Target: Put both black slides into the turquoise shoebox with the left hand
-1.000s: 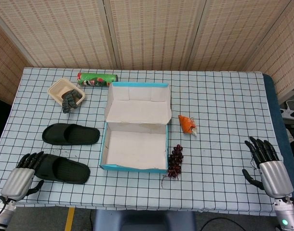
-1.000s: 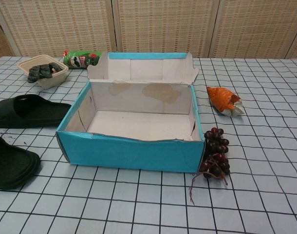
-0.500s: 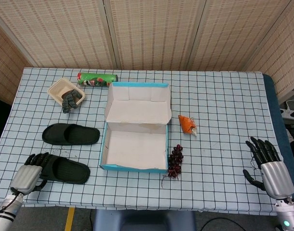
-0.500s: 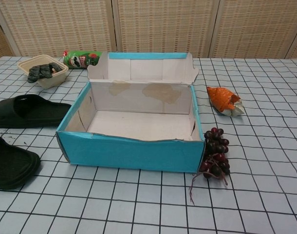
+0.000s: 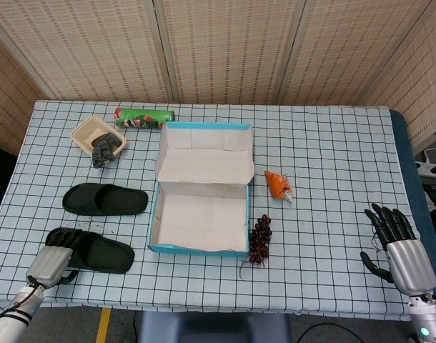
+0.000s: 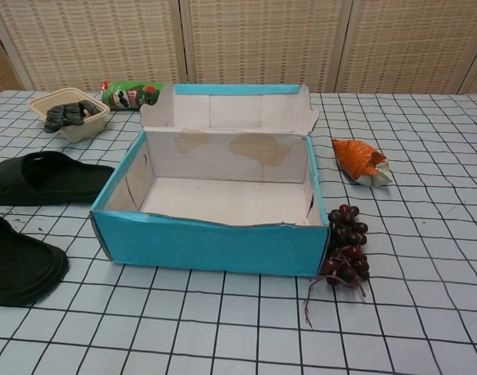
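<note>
The robot's left hand [image 5: 53,261] sits at the near left corner of the table, its dark fingers [image 5: 65,239] lying over the left end of the nearer black slide [image 5: 96,251]. From the head view it is not possible to tell whether the fingers grip the slide or only rest on it. This slide lies flat on the checked tablecloth [image 5: 325,164], left of the turquoise shoebox [image 5: 200,207]. The farther black slide [image 5: 105,199] lies flat just behind it, also left of the box and apart from it. The shoebox stands open in the middle of the table, its lid folded back, its pale inside holding neither slide.

The right hand [image 5: 395,245] hovers at the near right corner, well apart from everything, fingers spread and holding nothing.

Just beside the box's right front corner lies a bunch of dark grapes [image 5: 260,239]. Behind the grapes is a crumpled orange packet [image 5: 276,184]. At the far left, a beige bowl [image 5: 94,136] holds a dark object, and a green tube can [image 5: 144,118] lies on its side beside it.
</note>
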You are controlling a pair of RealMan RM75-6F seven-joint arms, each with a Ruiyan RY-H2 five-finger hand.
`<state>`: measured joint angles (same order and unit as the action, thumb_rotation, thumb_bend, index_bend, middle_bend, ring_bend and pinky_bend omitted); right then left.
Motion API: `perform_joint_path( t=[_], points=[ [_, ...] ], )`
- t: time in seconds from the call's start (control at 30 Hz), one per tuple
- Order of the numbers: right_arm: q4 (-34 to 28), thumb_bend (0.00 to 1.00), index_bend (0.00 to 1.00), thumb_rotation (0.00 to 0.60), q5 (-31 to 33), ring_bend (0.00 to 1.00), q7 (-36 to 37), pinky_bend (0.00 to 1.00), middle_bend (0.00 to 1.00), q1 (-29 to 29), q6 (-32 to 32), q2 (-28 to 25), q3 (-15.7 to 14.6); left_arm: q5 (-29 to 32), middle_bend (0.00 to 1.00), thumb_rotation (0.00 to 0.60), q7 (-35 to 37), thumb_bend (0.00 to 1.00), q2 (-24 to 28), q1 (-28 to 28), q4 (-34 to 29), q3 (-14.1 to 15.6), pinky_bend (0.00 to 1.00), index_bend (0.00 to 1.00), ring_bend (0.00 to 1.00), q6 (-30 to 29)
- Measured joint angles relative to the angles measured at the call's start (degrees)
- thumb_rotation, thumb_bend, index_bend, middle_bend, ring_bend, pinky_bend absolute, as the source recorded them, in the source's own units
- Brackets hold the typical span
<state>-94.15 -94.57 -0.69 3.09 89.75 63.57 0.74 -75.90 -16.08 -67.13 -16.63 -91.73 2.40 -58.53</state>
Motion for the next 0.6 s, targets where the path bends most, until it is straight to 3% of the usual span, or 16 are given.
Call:
perform_joint_path(
  t=[0.53,0.6],
  points=[
    [-0.15,0.22,0.0,0.6,0.25,0.0,-0.31,0.0,0.0,0.1,-0.65,-0.06,-0.01,2.17,0.0,0.6,-4.18,0.34,-3.46,-1.42,3.47,0.76,0.07,0.0,0.0,1.1],
    [-0.16,0.22,0.0,0.6,0.22,0.0,-0.41,0.0,0.0,0.14,-0.8,-0.03,-0.06,1.72,0.05,0.6,-3.9,0.35,-4.05,-1.22,4.07,0.7,0.11,0.05,0.07,0.16]
  ],
)
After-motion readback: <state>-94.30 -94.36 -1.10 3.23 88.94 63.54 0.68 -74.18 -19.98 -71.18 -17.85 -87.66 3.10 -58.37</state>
